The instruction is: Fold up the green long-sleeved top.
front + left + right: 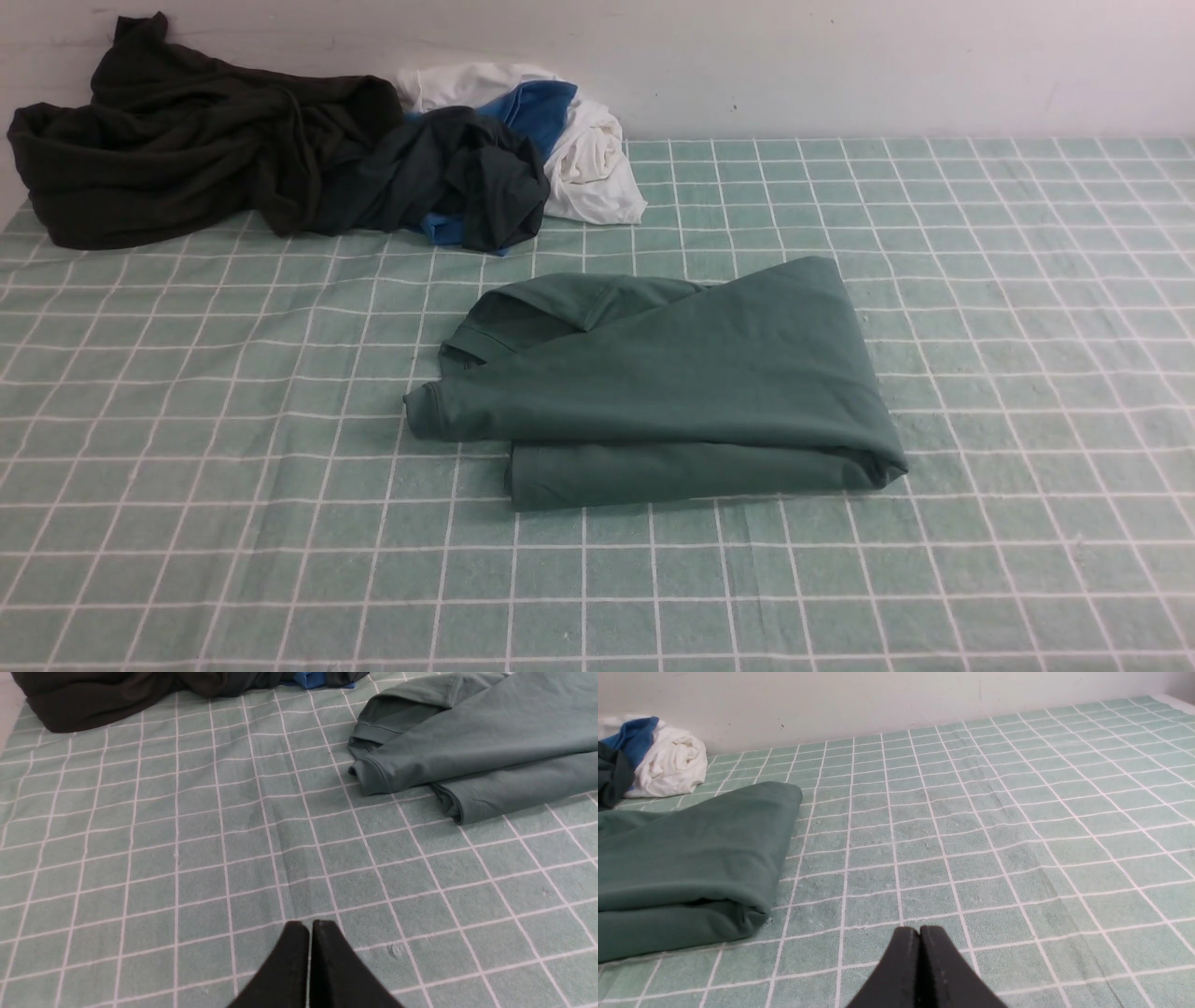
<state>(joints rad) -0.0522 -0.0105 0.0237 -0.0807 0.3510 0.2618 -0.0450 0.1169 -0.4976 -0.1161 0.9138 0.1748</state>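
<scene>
Left gripper (310, 926) and right gripper (920, 931): jaws fully closed, holding nothing, both over bare checked tablecloth (980, 327); arm bodies are cut off. The green long-sleeved top (672, 383) lies folded mid-table. A clothes pile (280, 159) occupies the far left corner; its garments overlap indistinctly.

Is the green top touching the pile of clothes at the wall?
No, checked cloth shows between the green top and the pile.
</scene>
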